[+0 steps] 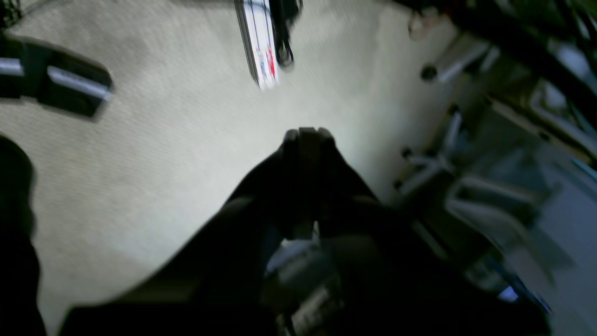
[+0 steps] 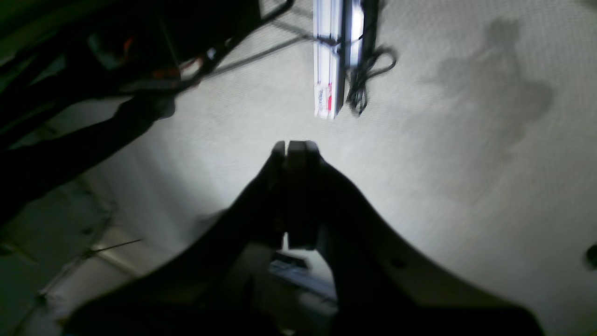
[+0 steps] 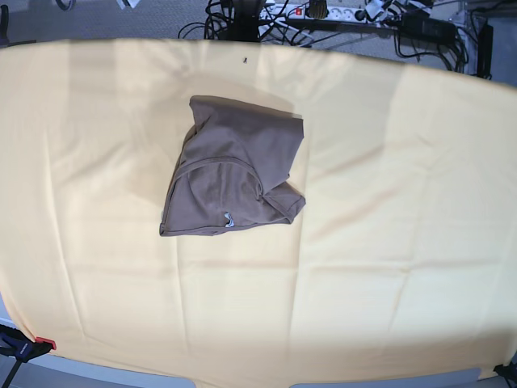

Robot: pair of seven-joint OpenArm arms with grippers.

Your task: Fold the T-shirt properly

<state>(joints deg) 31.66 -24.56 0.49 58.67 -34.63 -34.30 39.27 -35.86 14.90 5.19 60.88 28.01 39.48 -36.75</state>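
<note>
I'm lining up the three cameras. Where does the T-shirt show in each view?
Base: the T-shirt lies crumpled on the yellow cloth, left of centre.
Left wrist: not in it, only the shut left gripper against a pale surface.
Right wrist: not in it, only the shut right gripper.
Shared landmark: the wrist views share a white strip.

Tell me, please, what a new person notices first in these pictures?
First, the T-shirt, a crumpled taupe heap left of centre on the big yellow cloth in the base view. Then each wrist view shows a dark gripper with shut jaws, holding nothing: left gripper, right gripper.
</note>
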